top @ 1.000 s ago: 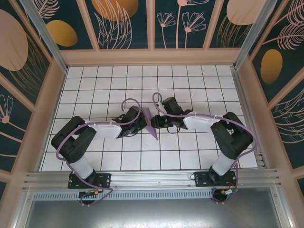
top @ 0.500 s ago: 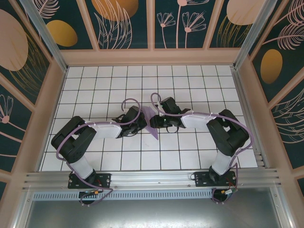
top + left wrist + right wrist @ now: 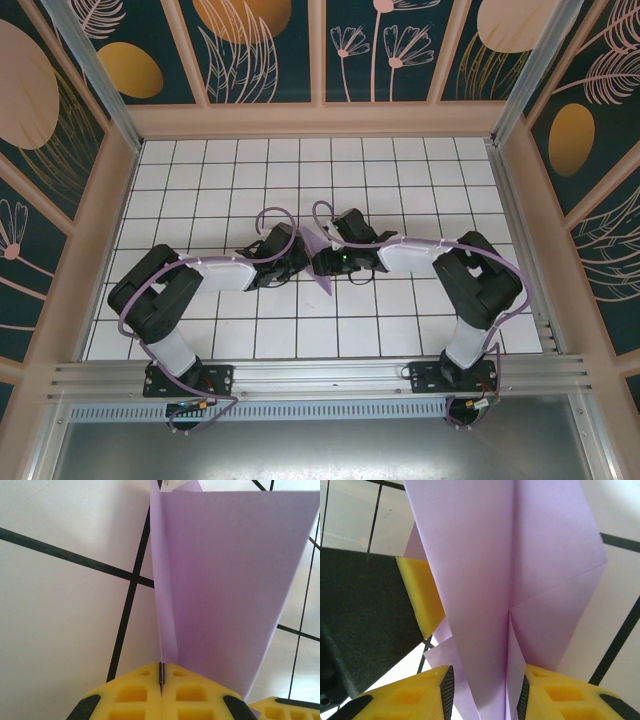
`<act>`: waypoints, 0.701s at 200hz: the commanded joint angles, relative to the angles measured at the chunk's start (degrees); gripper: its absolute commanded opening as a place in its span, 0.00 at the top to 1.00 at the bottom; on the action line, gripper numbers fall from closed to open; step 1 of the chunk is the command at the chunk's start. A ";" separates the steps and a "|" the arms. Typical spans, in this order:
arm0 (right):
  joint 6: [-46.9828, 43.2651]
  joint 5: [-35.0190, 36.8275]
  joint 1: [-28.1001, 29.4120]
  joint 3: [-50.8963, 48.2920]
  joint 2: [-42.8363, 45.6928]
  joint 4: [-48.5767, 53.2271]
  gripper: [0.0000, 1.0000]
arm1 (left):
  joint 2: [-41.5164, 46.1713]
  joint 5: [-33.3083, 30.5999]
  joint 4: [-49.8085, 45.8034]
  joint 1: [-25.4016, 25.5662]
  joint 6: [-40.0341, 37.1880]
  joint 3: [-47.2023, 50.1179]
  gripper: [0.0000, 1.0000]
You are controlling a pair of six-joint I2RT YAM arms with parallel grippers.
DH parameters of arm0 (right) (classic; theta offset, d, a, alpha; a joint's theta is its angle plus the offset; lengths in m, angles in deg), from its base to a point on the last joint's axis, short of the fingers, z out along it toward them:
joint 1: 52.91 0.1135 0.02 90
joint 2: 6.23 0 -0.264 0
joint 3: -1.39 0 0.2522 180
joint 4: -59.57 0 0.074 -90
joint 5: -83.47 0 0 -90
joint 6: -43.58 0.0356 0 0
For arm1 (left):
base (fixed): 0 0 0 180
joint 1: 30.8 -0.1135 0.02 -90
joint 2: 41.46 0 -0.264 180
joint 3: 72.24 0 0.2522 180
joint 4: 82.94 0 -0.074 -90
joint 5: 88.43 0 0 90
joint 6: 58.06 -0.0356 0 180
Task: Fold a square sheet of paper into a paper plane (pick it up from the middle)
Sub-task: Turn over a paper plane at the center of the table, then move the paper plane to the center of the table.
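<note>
The left gripper (image 3: 161, 672) is clenched on the lilac paper plane (image 3: 225, 580), yellow pads pressed together, with the folded sheet rising edge-on out of the seam between them. Directly across the plane from the left gripper, the right gripper (image 3: 485, 690) is released, its jaws apart on either side of the centre crease. From above, the plane stands on edge just right of the left gripper.

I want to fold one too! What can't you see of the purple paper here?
Top view: the left gripper and right gripper hide much of the purple paper; its folds are too small.
Left wrist view: it runs off the top and right edges.
Right wrist view: both ends run off the picture.
</note>
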State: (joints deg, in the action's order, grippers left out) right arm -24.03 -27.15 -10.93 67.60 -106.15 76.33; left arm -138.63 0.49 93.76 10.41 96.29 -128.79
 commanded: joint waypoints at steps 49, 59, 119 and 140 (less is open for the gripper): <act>-2.17 3.08 1.77 -0.90 0.85 1.61 0.49 | -0.66 -0.15 -0.08 -0.05 0.37 -0.86 1.00; -2.43 3.01 1.88 -0.95 1.09 1.40 0.46 | -0.72 -0.07 -0.09 -0.04 0.40 -0.89 1.00; -3.05 5.42 3.11 0.09 -0.14 1.62 0.42 | -0.25 0.38 0.01 -0.07 0.23 -1.00 0.99; -3.22 4.30 3.15 -0.81 0.42 0.44 0.38 | -0.17 0.38 -0.18 -0.02 0.23 -1.03 0.99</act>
State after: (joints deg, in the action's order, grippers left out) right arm -26.04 -22.65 -8.64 67.49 -106.15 77.05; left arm -138.71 0.46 93.17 10.39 96.27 -128.79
